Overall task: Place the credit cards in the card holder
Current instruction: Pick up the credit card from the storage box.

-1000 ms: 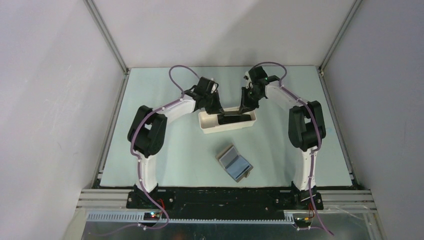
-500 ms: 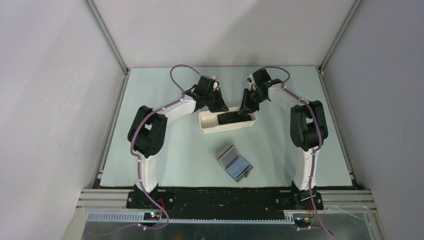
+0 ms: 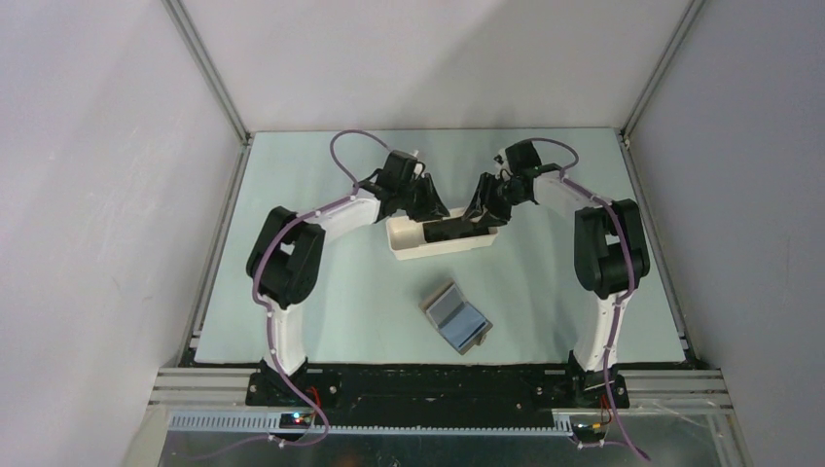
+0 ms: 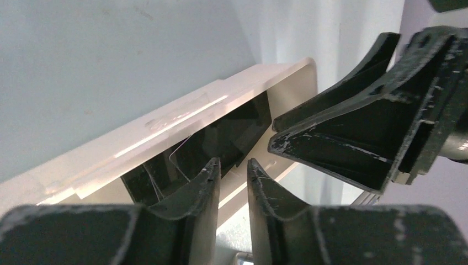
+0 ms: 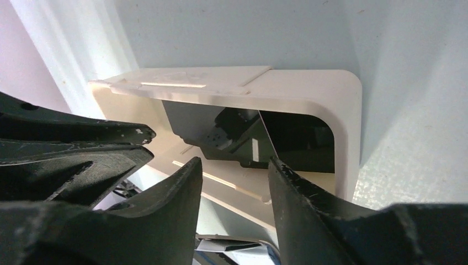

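Note:
The black credit cards (image 3: 449, 231) lie in a long white tray (image 3: 409, 248) at mid-table; the left wrist view (image 4: 221, 138) and right wrist view (image 5: 243, 138) show them fanned inside it. The grey-brown card holder (image 3: 455, 318) lies open nearer the bases, silvery-blue inside up; its edge shows low in the right wrist view (image 5: 232, 245). My left gripper (image 3: 437, 211) (image 4: 232, 165) hangs over the tray's far left part, jaws a narrow gap apart, empty. My right gripper (image 3: 475, 216) (image 5: 234, 165) hangs over the tray's far right part, open and empty. It also shows in the left wrist view (image 4: 375, 138).
The tray's rim (image 5: 309, 94) (image 4: 182, 105) stands around the cards. The two grippers are close together over the tray, tips facing each other. Pale walls and metal frame posts (image 3: 209, 73) bound the light green table (image 3: 321, 292).
Both grippers' tips have stayed nearly in place over the tray. The right wrist has swung outward to the right. A card that was held between the grippers now lies in the tray; the card holder has not moved.

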Robot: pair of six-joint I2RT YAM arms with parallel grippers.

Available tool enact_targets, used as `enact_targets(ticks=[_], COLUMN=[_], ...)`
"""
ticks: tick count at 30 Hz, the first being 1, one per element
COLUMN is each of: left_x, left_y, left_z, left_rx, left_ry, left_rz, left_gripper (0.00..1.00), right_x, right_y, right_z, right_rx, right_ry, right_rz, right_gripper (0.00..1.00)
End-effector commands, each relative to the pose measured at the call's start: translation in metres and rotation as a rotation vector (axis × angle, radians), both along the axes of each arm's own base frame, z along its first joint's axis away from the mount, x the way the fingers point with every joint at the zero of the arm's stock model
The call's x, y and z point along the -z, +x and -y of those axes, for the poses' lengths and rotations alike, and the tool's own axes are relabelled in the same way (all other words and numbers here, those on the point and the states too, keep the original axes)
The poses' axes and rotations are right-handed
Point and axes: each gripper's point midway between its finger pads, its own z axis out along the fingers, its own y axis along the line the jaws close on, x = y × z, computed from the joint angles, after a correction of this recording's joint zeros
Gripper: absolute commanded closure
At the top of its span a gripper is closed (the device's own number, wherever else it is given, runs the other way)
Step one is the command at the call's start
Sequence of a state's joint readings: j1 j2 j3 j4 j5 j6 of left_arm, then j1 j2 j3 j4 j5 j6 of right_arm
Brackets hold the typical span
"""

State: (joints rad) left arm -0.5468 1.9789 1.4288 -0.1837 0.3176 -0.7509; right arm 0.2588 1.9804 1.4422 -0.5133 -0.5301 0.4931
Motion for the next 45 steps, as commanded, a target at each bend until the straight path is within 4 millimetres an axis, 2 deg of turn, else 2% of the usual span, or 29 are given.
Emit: enact_targets(ticks=[1,5,10,15,24,29,35,45], left_x=[-0.010,0.011,0.028,0.039,0.053,0.067,0.078,0.083], left_y=[0.001,-0.004,-0.007,-0.010,-0.013,-0.017,-0.020,-0.022], left_z=[-0.005,-0.007,-0.013,-0.012,-0.010,-0.010,-0.009,-0.009], left_rx=[-0.033,-0.054,-0.076,-0.069,-0.062,-0.062,-0.060,-0.057], left_ry=[-0.019,-0.004,0.029,0.035,0.045,0.060,0.074,0.085], left_rz=[0.014,-0.047,-0.079,-0.110,-0.140,-0.168,-0.189,-0.198], left_gripper=[0.68,0.67,0.75,0.83,0.85,0.93,1.00,1.00], right_x=[-0.025,-0.014,-0.001,0.009,0.022,0.019,0.004,-0.029], right_y=[0.014,0.016,0.016,0.016,0.011,0.012,0.016,0.015], right_z=[0.001,0.001,0.002,0.004,0.001,-0.001,0.002,-0.002], right_rx=[-0.022,-0.053,-0.078,-0.087,-0.106,-0.101,-0.081,-0.074], right_ry=[-0.063,-0.137,-0.193,-0.227,-0.222,-0.193,-0.180,-0.128], right_rz=[0.114,0.106,0.087,0.073,0.033,0.033,0.061,0.114], right_gripper=[0.46,0.41,0.39,0.39,0.39,0.41,0.47,0.52])
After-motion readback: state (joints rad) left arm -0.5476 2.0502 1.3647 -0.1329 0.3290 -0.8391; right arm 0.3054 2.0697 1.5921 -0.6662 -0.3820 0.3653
